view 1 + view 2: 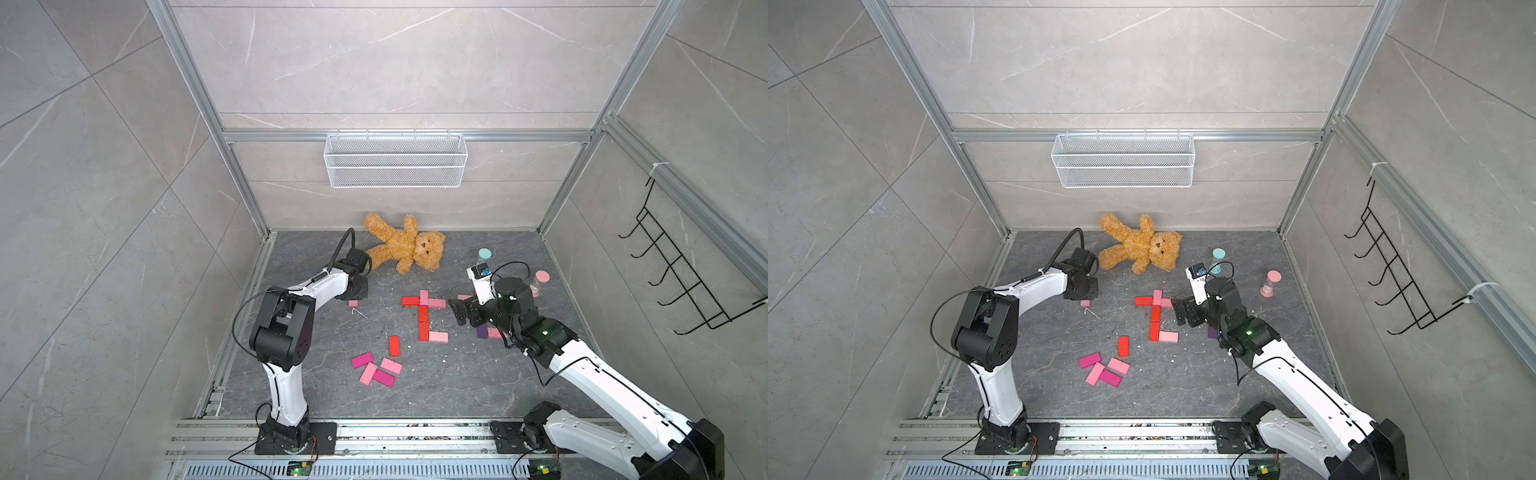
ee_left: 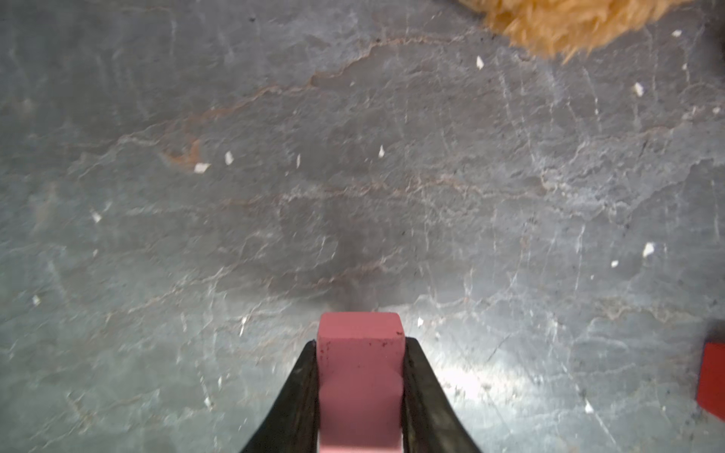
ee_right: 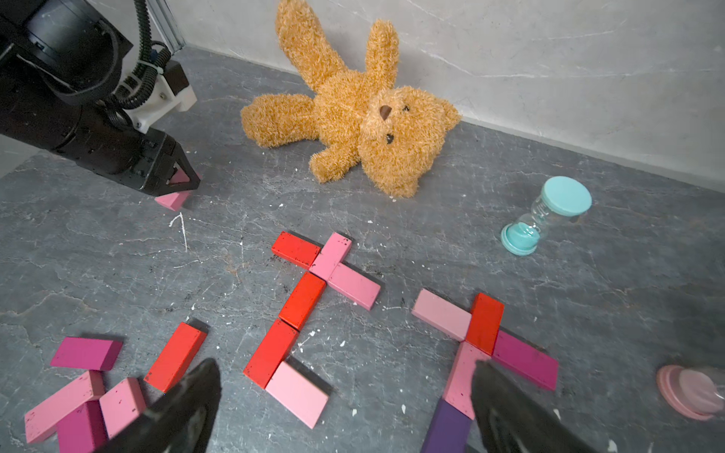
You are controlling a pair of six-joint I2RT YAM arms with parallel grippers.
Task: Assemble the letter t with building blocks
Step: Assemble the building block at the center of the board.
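Observation:
My left gripper (image 2: 361,343) is shut on a light pink building block (image 2: 360,372), held low over the floor in front of the teddy's leg; both top views show it (image 1: 353,304) (image 1: 1085,303). A t of red and pink blocks (image 1: 423,316) (image 3: 302,302) lies mid-floor. My right gripper (image 3: 345,366) hangs open just right of it (image 1: 457,311), empty. Beneath it lies a second cross of pink, red and magenta blocks (image 3: 482,325) ending in a purple block (image 3: 447,427). A loose red block (image 1: 394,345) and several pink and magenta ones (image 1: 376,370) lie nearer the front.
A brown teddy bear (image 1: 405,243) lies by the back wall. A teal hourglass (image 1: 484,254) and a pink hourglass (image 1: 540,280) stand at the right. A white wire basket (image 1: 395,160) hangs on the back wall, a black hook rack (image 1: 681,270) on the right wall.

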